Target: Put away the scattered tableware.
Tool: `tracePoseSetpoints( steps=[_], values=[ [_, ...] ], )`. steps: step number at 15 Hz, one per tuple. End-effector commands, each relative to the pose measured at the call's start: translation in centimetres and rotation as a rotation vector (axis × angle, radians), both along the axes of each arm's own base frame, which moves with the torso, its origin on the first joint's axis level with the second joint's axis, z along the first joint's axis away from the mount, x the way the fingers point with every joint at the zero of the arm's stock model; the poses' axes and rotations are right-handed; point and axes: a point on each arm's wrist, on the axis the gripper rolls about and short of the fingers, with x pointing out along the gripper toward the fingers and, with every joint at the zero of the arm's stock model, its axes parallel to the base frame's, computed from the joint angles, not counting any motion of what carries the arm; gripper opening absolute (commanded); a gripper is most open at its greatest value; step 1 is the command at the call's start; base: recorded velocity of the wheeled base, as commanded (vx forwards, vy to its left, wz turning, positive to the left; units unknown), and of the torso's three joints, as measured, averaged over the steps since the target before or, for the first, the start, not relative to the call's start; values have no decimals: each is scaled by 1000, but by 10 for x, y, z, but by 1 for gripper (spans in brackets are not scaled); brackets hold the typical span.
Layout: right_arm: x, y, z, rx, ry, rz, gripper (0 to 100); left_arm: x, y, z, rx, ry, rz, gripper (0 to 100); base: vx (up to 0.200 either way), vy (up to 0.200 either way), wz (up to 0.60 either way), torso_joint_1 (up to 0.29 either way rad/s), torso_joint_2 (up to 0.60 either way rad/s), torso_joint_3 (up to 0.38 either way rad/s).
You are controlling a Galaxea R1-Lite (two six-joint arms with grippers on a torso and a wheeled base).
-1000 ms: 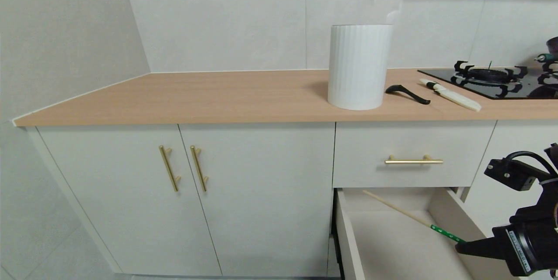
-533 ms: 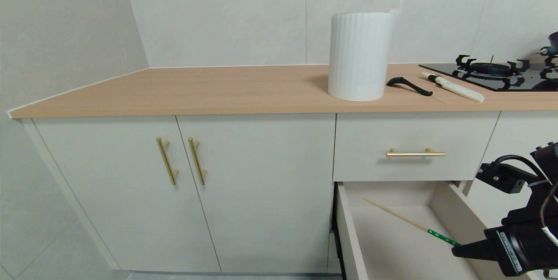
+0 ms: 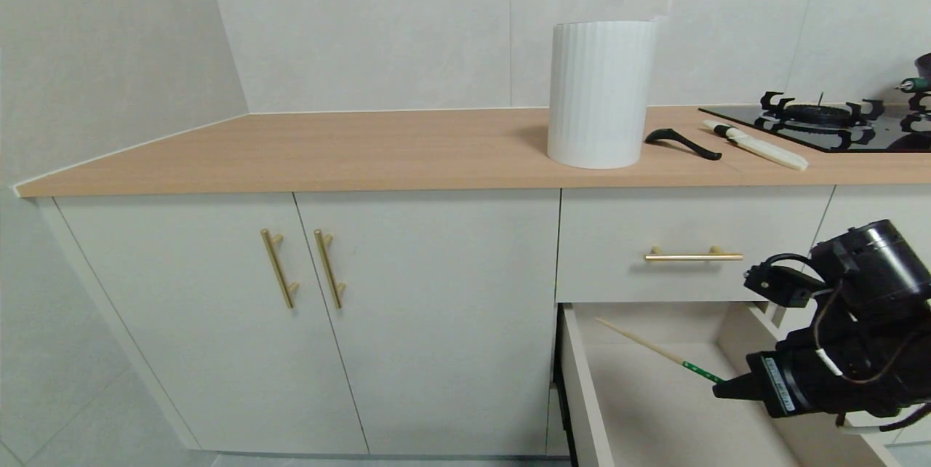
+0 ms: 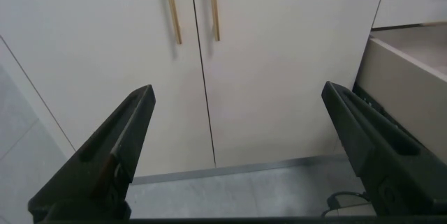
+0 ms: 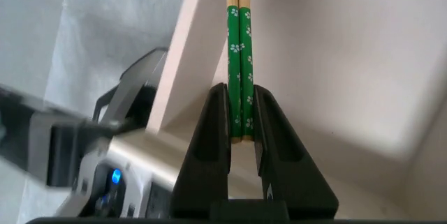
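Right gripper (image 3: pixel 721 388) pinches the green-banded chopsticks (image 3: pixel 654 348) by their ends, tips angled into the open drawer (image 3: pixel 578 380). Left gripper (image 4: pixel 237 95) hangs spread wide, low before the cabinet doors (image 4: pixel 279 56). On the counter (image 3: pixel 364 150), a white ribbed canister (image 3: pixel 598 92), contents hidden.

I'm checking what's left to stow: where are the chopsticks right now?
Lower right in the head view: the chopsticks are clamped in the right gripper, slanting over the open drawer, just beneath the closed drawer with the brass handle.
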Motion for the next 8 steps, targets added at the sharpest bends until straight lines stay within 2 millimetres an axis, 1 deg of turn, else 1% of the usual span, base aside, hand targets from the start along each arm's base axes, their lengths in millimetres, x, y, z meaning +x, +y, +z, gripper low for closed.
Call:
tracePoseSetpoints(
  steps=[1, 2, 5, 8],
  values=[
    [37, 0, -52, -39, 136, -44, 0, 0, 0, 0, 0, 1, 2, 100, 0, 0, 0, 0, 0, 0],
    [43, 2, -63, -44, 153, -47, 0, 0, 0, 0, 0, 1, 0, 100, 0, 0, 0, 0, 0, 0],
    [65, 7, -106, -85, 189, -117, 0, 0, 0, 0, 0, 1, 0, 100, 0, 0, 0, 0, 0, 0],
    [73, 16, -131, -100, 186, -149, 0, 0, 0, 0, 0, 1, 0, 100, 0, 0, 0, 0, 0, 0]
  ],
)
